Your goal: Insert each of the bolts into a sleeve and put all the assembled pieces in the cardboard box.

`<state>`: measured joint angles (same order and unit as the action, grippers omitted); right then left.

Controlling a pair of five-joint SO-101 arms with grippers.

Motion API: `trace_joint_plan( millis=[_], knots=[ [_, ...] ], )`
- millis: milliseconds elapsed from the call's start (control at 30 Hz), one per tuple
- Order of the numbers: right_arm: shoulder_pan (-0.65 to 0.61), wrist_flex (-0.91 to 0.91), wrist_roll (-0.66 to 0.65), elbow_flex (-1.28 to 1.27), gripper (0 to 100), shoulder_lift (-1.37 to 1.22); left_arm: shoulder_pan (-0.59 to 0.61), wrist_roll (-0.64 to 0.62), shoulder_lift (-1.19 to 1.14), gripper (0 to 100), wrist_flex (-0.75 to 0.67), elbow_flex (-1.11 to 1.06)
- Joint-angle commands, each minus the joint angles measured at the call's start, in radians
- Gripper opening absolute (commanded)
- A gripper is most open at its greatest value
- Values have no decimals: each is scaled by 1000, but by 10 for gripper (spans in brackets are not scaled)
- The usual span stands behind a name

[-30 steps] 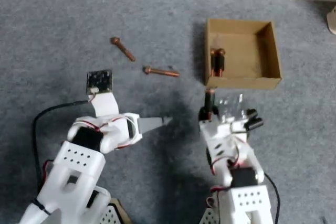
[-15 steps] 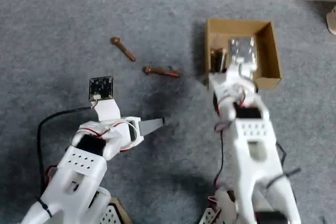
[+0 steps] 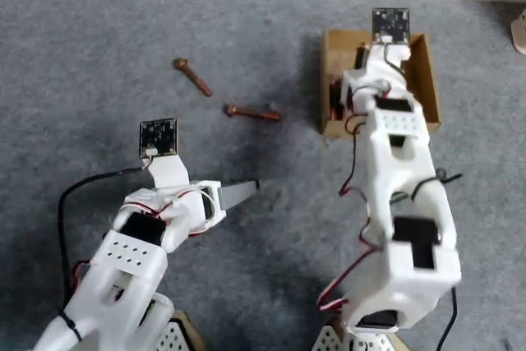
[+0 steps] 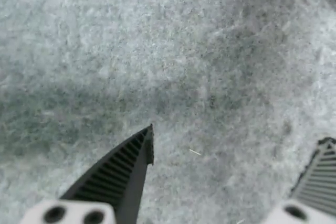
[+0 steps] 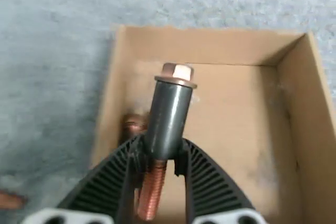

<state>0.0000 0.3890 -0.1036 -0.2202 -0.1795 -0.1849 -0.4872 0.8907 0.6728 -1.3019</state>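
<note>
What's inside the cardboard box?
A copper bolt end lies by one wall of the cardboard box. The right gripper holds a sleeved bolt over the box floor and covers the rest of that piece, so I can't tell how many are inside.

Copper bolts (image 3: pixel 251 112), dark grey sleeve (image 5: pixel 169 114), brown cardboard box (image 5: pixel 210 45), mottled grey carpet (image 3: pixel 99 30)
</note>
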Motion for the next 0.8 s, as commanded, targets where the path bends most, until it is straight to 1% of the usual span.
trace_joint_plan(
  millis=[0,300,333,433,467,567,767],
  knots=[
    [44,-21,8,139,5,-68,12,-3,10,425,-18,-1],
    [62,-21,8,163,15,-213,12,-3,10,425,-20,-1],
    [59,-21,11,163,39,-223,12,-3,10,425,-20,-1],
    [54,-5,12,163,172,-237,12,-3,10,425,-20,-1],
    [50,21,12,163,204,-237,12,-3,10,425,-20,-1],
    [50,130,18,171,209,-232,12,-3,10,425,-20,-1],
    [64,340,173,286,202,-140,12,-3,10,425,-18,-1]
  ],
)
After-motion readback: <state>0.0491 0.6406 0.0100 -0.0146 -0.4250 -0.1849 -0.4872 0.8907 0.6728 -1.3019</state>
